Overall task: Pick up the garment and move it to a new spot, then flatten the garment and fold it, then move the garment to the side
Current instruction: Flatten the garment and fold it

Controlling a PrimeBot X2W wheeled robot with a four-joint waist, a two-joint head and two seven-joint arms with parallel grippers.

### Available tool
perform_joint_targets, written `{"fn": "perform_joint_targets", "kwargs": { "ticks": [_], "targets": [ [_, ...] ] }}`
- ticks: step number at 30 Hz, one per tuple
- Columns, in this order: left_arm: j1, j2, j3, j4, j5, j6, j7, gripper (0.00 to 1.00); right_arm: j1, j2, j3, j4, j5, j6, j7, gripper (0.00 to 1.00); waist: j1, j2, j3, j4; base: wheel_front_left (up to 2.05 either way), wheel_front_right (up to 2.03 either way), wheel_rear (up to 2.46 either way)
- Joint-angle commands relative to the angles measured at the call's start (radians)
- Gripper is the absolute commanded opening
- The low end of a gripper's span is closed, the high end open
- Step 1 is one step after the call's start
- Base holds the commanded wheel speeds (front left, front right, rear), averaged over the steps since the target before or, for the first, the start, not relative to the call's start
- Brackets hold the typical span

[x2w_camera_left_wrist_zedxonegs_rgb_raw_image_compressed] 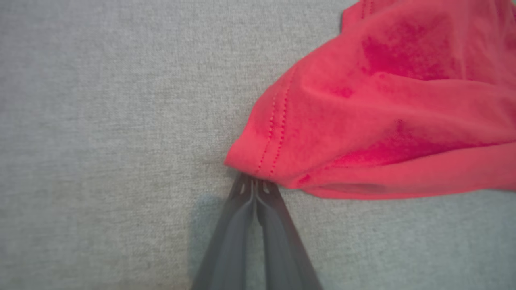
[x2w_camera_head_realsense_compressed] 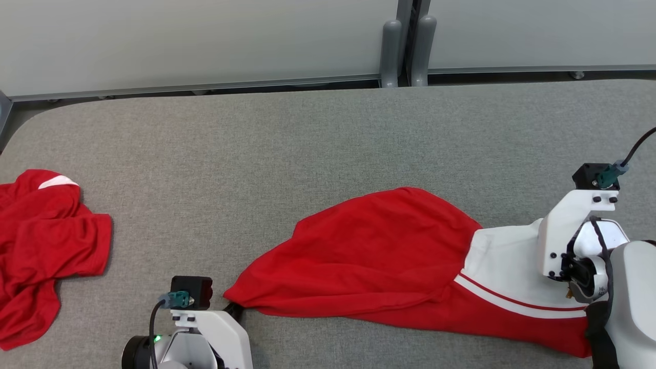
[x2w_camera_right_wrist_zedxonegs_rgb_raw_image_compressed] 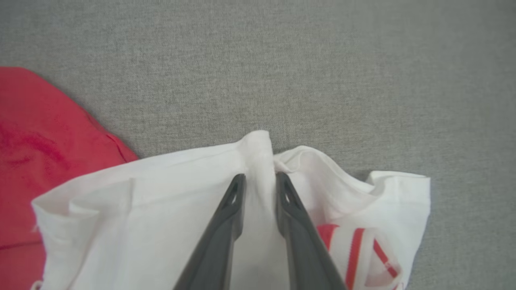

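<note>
The worktop (x2w_camera_head_realsense_compressed: pixel 266 148) is covered in a grey, finely woven cloth with a felt-like nap, and its far left corner is rounded. Behind its far edge stand pale, smooth wall panels (x2w_camera_head_realsense_compressed: pixel 205 41), with two rounded grey posts (x2w_camera_head_realsense_compressed: pixel 390 51) where they meet.

The garment (x2w_camera_head_realsense_compressed: pixel 369 256) lies along the near edge, stretched from the middle toward the near right corner. It is soft red jersey that rises in a loose, rounded hump. Its right end is a white section (x2w_camera_head_realsense_compressed: pixel 505 256) crossed by thin red stripes (x2w_camera_head_realsense_compressed: pixel 512 300). In the left wrist view a double row of stitching (x2w_camera_left_wrist_zedxonegs_rgb_raw_image_compressed: pixel 274 137) runs along the red hem.

The left hand (x2w_camera_left_wrist_zedxonegs_rgb_raw_image_compressed: pixel 254 186) has its dark fingers pressed together on the pointed corner of that hem, low against the worktop. The right hand (x2w_camera_right_wrist_zedxonegs_rgb_raw_image_compressed: pixel 260 183) clamps an upright ridge of the white cloth between its two fingers, with crumpled white folds on either side.

A second red garment (x2w_camera_head_realsense_compressed: pixel 41 246) with a small white patch lies bunched at the left edge, well apart from the first.
</note>
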Motion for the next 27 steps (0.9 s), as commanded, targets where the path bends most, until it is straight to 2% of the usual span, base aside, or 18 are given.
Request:
{"fn": "perform_joint_targets", "kwargs": {
  "ticks": [1,2,8,11,14,19,23,27],
  "targets": [
    [-0.009,0.005,-0.002,0.017,-0.006,0.002,0.002,0.00,-0.008,-0.006,0.002,0.004,0.002,0.000,-0.002,0.22,0.0000,0.0000,0.004,0.001,0.00,0.00,0.00],
    [-0.009,0.004,-0.002,0.018,-0.008,0.001,0.004,0.00,-0.009,-0.006,0.009,0.003,0.010,0.000,-0.006,0.00,0.0000,0.0000,0.004,0.001,0.00,0.00,0.00],
    [-0.010,0.005,0.010,0.014,-0.009,0.007,-0.014,0.00,-0.006,-0.006,0.019,-0.009,0.013,0.000,-0.024,0.00,0.0000,0.0000,0.003,-0.006,0.00,0.00,0.00],
    [-0.026,-0.004,0.042,-0.016,-0.024,0.005,-0.065,0.00,-0.019,-0.006,0.028,-0.040,0.030,0.000,-0.073,0.00,0.0000,0.0000,0.000,-0.012,0.00,0.00,0.00],
    [-0.050,-0.022,0.094,-0.062,-0.068,-0.025,-0.124,0.00,-0.035,-0.006,0.050,-0.088,0.064,0.000,-0.133,0.00,0.0000,0.0000,-0.011,-0.021,0.00,0.00,0.00],
    [-0.139,-0.021,0.193,-0.175,-0.148,-0.102,-0.186,0.00,-0.072,-0.015,0.093,-0.199,0.110,0.000,-0.237,0.00,0.0000,0.0000,-0.049,-0.039,0.00,0.00,0.00],
    [-0.251,-0.006,0.250,-0.232,-0.203,-0.153,-0.172,0.00,-0.110,-0.035,0.090,-0.284,0.116,0.000,-0.310,0.00,0.0000,0.0000,-0.088,-0.051,0.00,0.00,0.00],
    [-0.355,-0.024,0.289,-0.256,-0.278,-0.183,-0.131,0.00,-0.163,-0.058,0.109,-0.353,0.117,0.000,-0.382,0.00,0.0000,0.0000,-0.133,-0.075,0.00,0.00,0.00]
  ]
}}
